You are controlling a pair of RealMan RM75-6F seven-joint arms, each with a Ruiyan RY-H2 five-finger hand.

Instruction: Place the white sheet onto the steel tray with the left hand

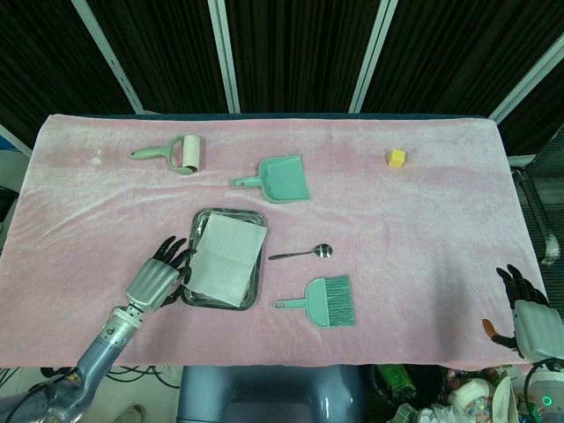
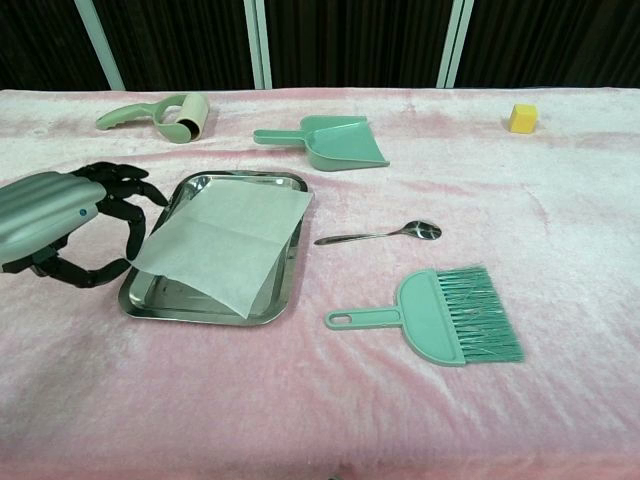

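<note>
The white sheet [image 1: 225, 258] [image 2: 225, 240] lies across the steel tray [image 1: 207, 214] [image 2: 240, 178], covering most of it and overhanging the right rim near the back corner. Its left corner is still raised off the tray. My left hand [image 1: 159, 280] [image 2: 60, 220] is low at the tray's left side, and its fingertips [image 2: 133, 232] pinch that corner. My right hand [image 1: 527, 319] shows only in the head view, off the table's near right corner, fingers apart and holding nothing.
A lint roller [image 1: 181, 152] [image 2: 175, 113] and a green dustpan [image 1: 284, 178] [image 2: 335, 140] lie behind the tray. A spoon [image 1: 304, 253] [image 2: 385, 234] and a green brush [image 1: 328, 301] [image 2: 450, 315] lie to its right. A yellow cube [image 1: 397, 158] [image 2: 522, 118] sits far right.
</note>
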